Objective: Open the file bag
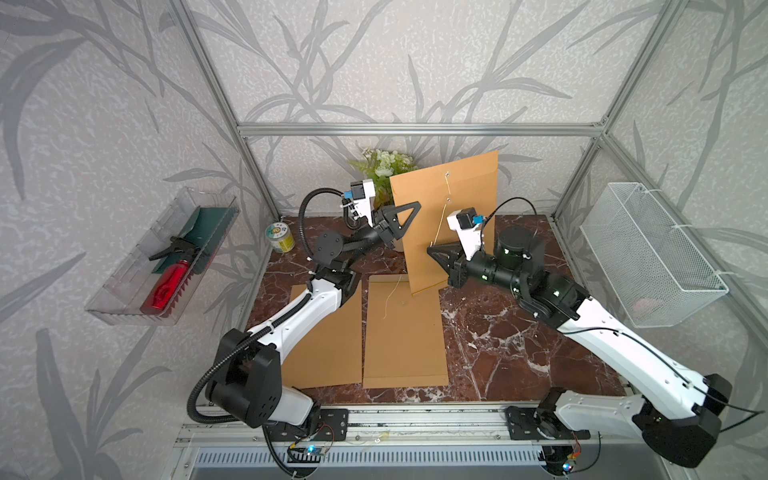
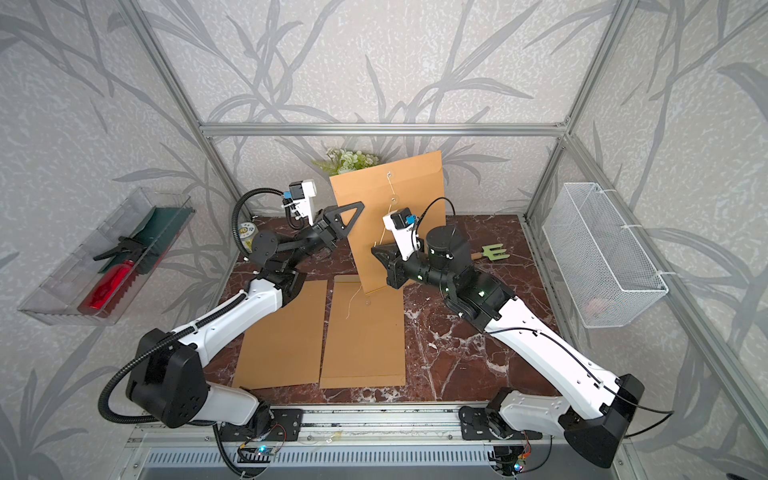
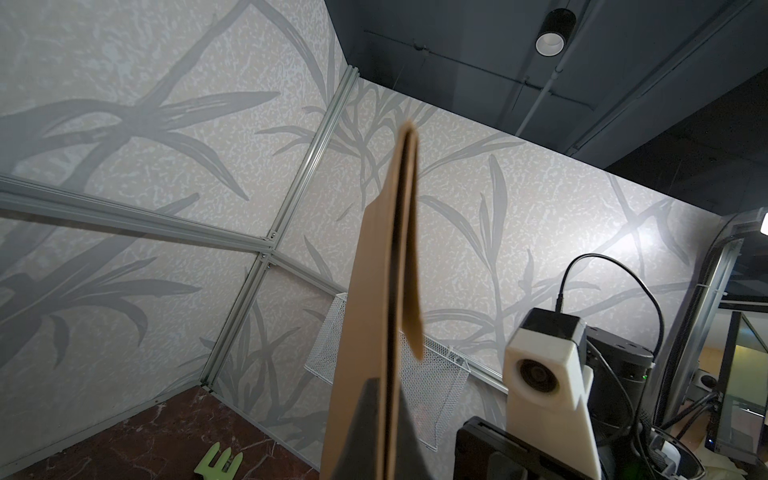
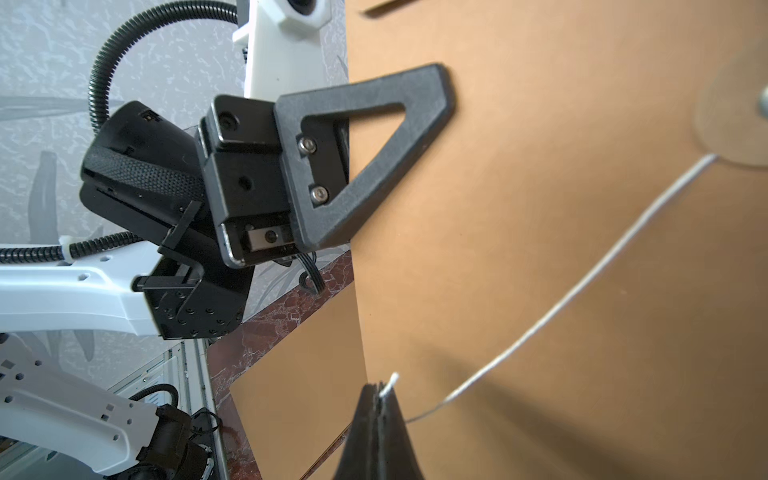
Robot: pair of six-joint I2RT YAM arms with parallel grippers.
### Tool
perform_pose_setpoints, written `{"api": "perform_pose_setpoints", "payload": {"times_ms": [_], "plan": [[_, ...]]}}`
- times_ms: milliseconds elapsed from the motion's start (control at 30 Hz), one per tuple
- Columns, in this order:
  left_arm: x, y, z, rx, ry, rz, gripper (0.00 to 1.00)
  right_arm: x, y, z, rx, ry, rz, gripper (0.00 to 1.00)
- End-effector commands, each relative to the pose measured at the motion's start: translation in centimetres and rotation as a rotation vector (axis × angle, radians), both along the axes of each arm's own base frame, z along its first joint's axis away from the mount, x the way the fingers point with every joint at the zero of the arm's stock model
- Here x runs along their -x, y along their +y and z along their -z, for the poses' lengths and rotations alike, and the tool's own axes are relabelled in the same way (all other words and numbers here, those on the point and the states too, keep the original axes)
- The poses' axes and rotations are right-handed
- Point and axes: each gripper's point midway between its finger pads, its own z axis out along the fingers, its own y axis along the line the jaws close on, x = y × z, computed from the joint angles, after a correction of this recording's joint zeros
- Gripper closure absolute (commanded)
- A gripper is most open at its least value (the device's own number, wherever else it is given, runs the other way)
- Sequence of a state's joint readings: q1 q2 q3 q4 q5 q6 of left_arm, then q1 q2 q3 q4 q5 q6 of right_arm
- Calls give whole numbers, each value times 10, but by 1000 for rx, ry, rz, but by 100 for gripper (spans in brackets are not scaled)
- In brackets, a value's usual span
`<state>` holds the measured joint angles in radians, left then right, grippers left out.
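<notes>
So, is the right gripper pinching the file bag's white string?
Yes, the right wrist view shows the white string clamped at its end between the tips of the shut right gripper.

The brown paper file bag (image 1: 444, 216) hangs upright over the marbled stone desk (image 1: 519, 345). Before it lie two flat brown envelopes (image 1: 405, 332); behind it, a green potted plant (image 1: 384, 164); left, a small round tin (image 1: 280, 237); right, a white wire basket (image 1: 652, 253).
</notes>
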<state>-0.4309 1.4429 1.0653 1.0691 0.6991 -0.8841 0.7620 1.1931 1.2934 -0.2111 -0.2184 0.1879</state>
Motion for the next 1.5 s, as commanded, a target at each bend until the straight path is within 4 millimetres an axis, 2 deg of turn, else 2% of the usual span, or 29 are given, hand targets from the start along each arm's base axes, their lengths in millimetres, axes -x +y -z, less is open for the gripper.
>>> {"api": "perform_pose_setpoints", "payload": {"times_ms": [0, 433, 1000, 1467], "plan": [[18, 10, -34, 30, -107, -18, 100, 4, -13, -1, 20, -25, 37, 100], [23, 13, -36, 10, -123, -30, 100, -9, -65, 2, 61, -18, 158, 100], [27, 17, -32, -41, -128, -48, 100, -28, -110, 0, 116, -21, 278, 100], [30, 15, -20, -77, -116, -17, 100, -33, -136, -24, 149, -70, 343, 100]]}}
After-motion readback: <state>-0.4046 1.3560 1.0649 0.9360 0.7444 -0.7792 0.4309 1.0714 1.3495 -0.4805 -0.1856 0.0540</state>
